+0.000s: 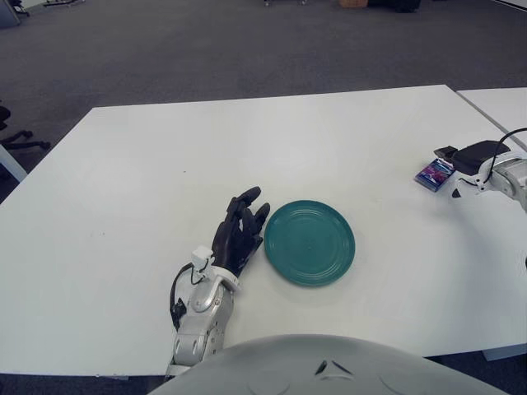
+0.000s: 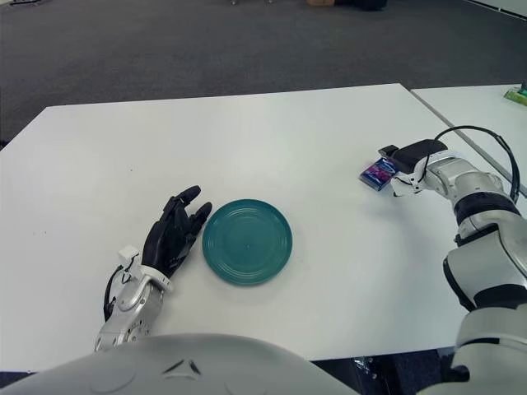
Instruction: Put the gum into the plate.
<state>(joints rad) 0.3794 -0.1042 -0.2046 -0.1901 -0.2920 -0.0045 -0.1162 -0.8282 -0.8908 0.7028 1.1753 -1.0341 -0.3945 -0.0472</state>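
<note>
The gum (image 1: 435, 174), a small blue and purple pack, lies flat on the white table (image 1: 247, 148) near its right edge. My right hand (image 1: 451, 153) hovers just over the pack's far right side, dark fingers stretched out flat and holding nothing. The teal plate (image 1: 309, 242) sits empty in the middle front of the table, well to the left of the gum. My left hand (image 1: 240, 230) shows just left of the plate, fingers spread, fingertips close to its rim.
A second white table (image 1: 502, 103) adjoins on the right with a narrow gap between the two. A small green object (image 2: 520, 96) sits on it at the far right edge. Grey carpet lies beyond the tables.
</note>
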